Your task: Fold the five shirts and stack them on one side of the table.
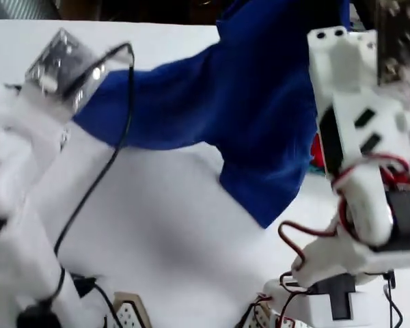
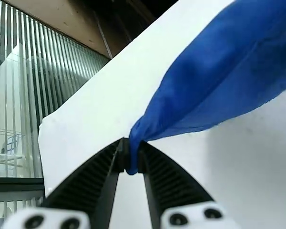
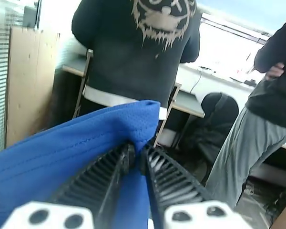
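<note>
A blue shirt (image 1: 246, 116) hangs stretched in the air above the white table (image 1: 164, 225), held by both arms. My left gripper (image 2: 132, 160) is shut on one bunched end of the blue shirt (image 2: 219, 86), which stretches away over the table. At the high view's left this arm (image 1: 51, 75) stands raised. My right gripper (image 3: 136, 155) is shut on a folded edge of the blue shirt (image 3: 66, 157), lifted high off the table. The right arm (image 1: 355, 116) stands at the right of the high view, with the cloth draping below it.
Black and red cables (image 1: 96, 178) run along the arms and near the table's front edge. Something red (image 1: 317, 150) shows behind the right arm. The table's far edge (image 2: 76, 107) borders a wall of vertical slats. People stand beyond the table in the right wrist view.
</note>
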{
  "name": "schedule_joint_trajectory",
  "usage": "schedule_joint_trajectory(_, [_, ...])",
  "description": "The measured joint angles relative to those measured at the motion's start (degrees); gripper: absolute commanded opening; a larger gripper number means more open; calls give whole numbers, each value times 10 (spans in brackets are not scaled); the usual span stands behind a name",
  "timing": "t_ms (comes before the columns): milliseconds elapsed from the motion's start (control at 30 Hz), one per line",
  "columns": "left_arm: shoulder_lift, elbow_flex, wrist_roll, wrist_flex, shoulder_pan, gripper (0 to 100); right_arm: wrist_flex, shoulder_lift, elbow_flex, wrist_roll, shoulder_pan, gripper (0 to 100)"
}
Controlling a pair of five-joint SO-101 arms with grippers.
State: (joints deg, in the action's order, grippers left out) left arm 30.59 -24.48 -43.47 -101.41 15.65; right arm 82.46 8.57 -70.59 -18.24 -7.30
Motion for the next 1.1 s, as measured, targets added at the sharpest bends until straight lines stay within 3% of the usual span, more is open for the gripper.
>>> schedule_joint_trajectory(200, [62,22,0,0,38,24,48,1,-82,0,-1,20])
schedule_joint_trajectory(533, [139,28,0,0,45,24,169,4,-188,0,-50,20])
schedule_joint_trajectory(833, [210,27,0,0,46,24,176,104,-185,0,-55,20])
schedule_joint_trajectory(1100, [260,76,0,0,46,24,176,217,-50,0,-80,20])
